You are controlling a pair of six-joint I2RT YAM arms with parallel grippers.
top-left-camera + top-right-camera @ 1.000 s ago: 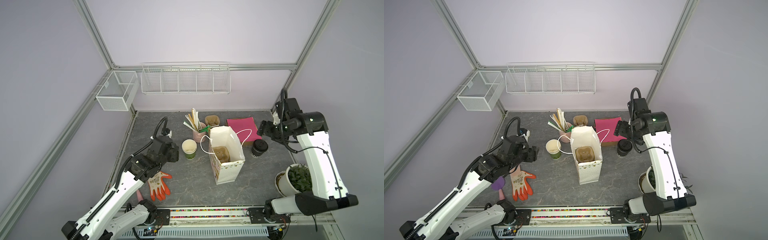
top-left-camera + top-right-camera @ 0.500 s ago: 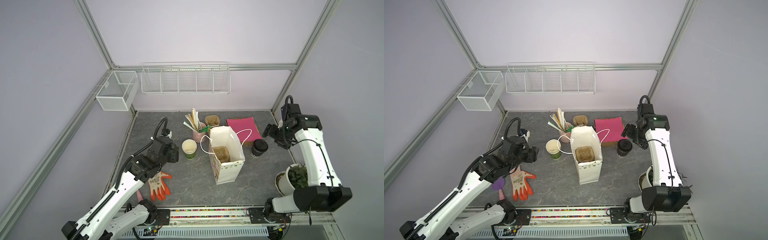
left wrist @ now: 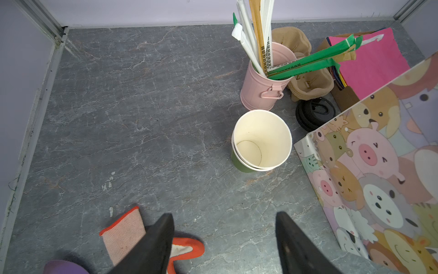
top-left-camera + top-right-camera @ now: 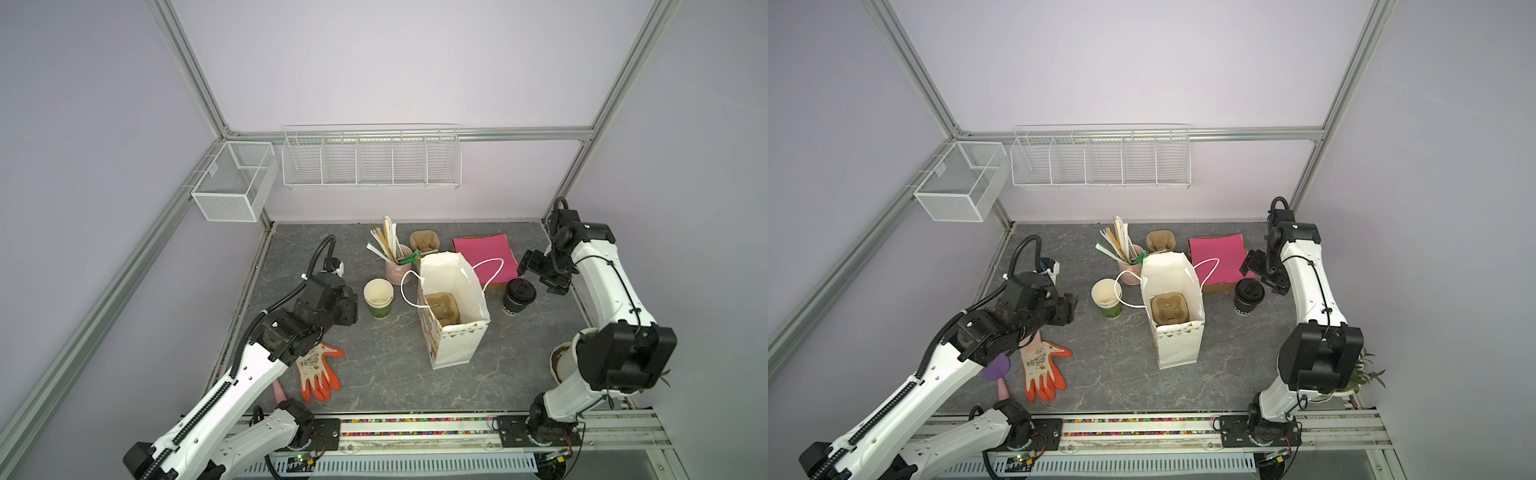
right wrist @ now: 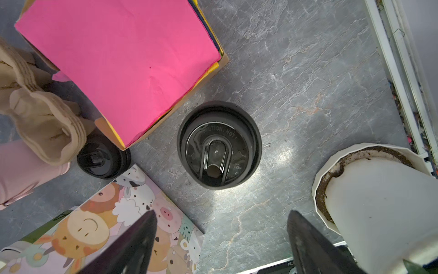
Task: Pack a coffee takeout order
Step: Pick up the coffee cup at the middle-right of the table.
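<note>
Bag [image 4: 459, 347] stands upright mid-surface [image 4: 374, 370], carrier [image 4: 442, 309] inside. The lidded black cup [image 5: 219, 144] stands upright just ahead of the right fingers [image 5: 132, 249], centred between them; they are wide and empty, and that arm is nearer. Left fingers [image 3: 156, 244], apart and empty, face the open cup [image 3: 262, 140]

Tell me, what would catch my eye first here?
The white paper gift bag with pastel cartoon animals stands open mid-table, a brown pulp cup carrier inside it. Behind it lies a bright pink paper sheet, and an orange-and-white work glove lies flat near the left arm.
</note>
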